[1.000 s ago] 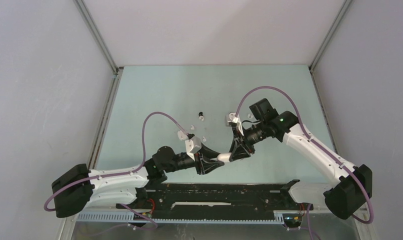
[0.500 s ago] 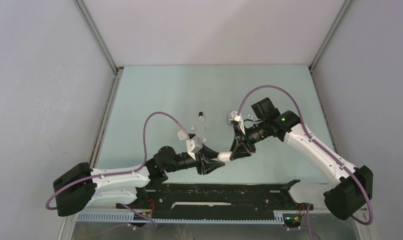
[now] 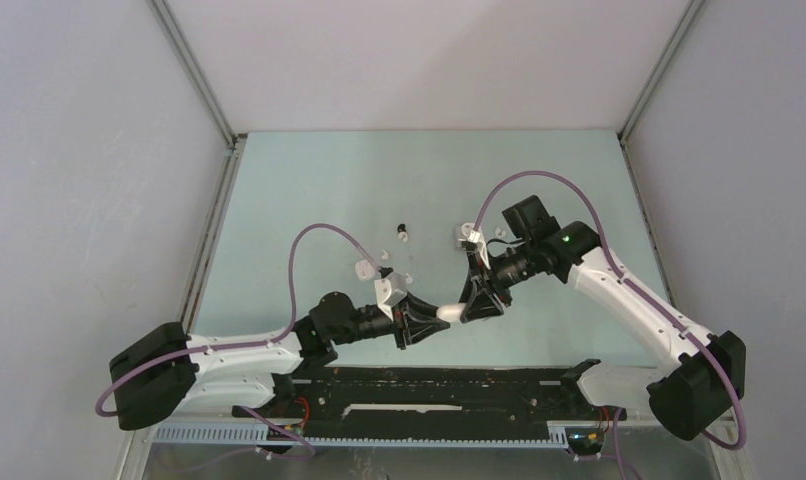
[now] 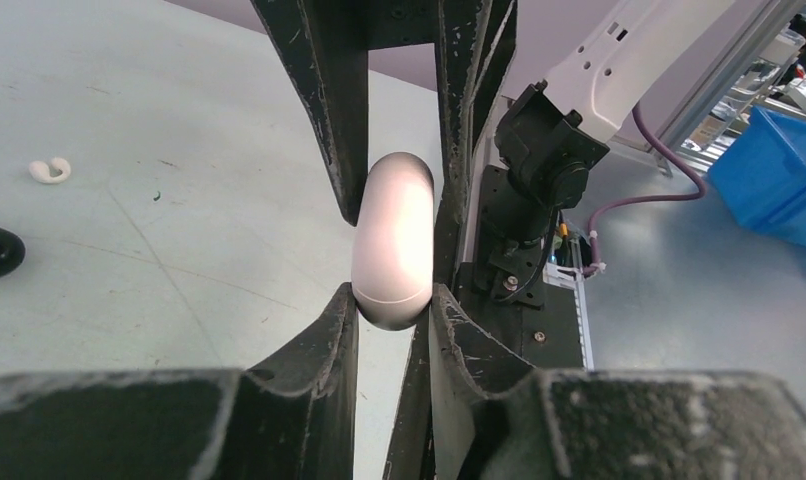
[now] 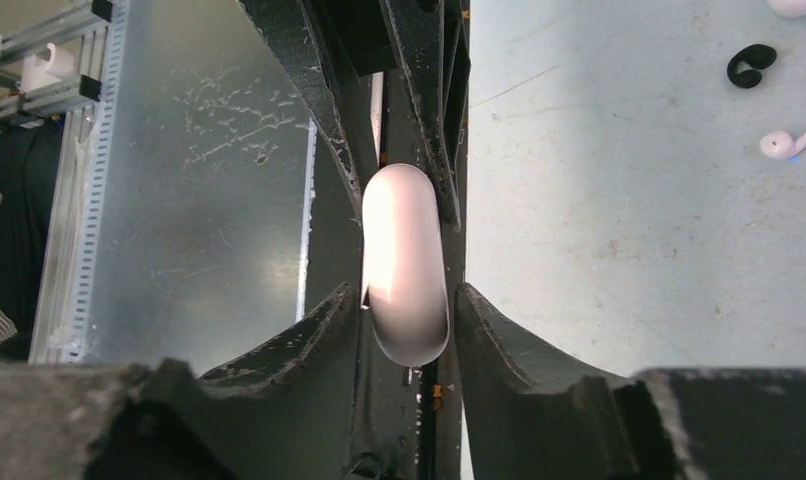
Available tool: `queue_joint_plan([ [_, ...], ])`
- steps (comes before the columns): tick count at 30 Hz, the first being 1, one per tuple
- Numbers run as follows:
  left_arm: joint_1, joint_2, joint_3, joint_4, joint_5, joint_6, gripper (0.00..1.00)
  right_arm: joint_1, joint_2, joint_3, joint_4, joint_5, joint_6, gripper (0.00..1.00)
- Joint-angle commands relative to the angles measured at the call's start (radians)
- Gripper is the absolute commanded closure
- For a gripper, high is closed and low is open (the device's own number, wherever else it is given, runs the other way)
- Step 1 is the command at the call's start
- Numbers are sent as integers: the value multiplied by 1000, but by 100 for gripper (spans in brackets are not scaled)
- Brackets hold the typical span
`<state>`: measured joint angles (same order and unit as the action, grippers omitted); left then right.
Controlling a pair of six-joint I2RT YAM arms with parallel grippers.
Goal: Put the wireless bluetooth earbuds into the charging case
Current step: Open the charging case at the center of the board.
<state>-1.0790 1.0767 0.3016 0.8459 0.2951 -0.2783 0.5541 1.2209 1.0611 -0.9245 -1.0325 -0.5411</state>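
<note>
With the white charging case (image 3: 442, 312) between them, the left gripper (image 3: 419, 325) and the right gripper (image 3: 476, 300) meet nose to nose just beyond the arms' bases, with the case held off the table (image 3: 309, 180). In the left wrist view the left gripper's fingers (image 4: 344, 320) are drawn narrow on one rounded end of the case (image 4: 392, 240), right at a thin seam (image 4: 389, 297). The right arm's fingers stand open around the other end on the opposite side. The right wrist view shows the same hold from the other side, with the case (image 5: 404, 265) loosely between that gripper's own open fingers (image 5: 334, 325).

The case looks closed, with its seam unbroken, and no bud can be seen in it. Farther out, the loose earbuds (image 3: 407, 278) lie scattered on the table, well apart from both grippers. Among them are a white stemmed earbud (image 5: 787, 143) and, beyond it, a black curled earbud (image 5: 751, 65).

Judged from this, the task is at an early stage. The case is secured in the left gripper alone, with the right one opening around it. Left to do are opening it, fetching the matching buds and seating each in its well.
</note>
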Motion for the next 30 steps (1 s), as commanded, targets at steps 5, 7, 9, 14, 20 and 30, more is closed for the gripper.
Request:
queue_joint_plan([
  [5,-5,-4,12,51,30,64,100,-50,39,30,72,-71,120,47],
  [7,-7,-7,10,51,30,66,100,-76,56,31,91,-93,157,46],
  [9,-7,-12,6,54,30,68,100,-96,70,34,104,-96,175,46],
  [14,-9,-14,-2,59,27,71,100,-143,98,61,102,-162,207,47],
  [20,-9,8,-13,107,29,64,100,-202,97,69,123,-217,240,46],
  [30,-7,18,-86,207,-56,126,100,-351,98,65,202,90,220,53],
])
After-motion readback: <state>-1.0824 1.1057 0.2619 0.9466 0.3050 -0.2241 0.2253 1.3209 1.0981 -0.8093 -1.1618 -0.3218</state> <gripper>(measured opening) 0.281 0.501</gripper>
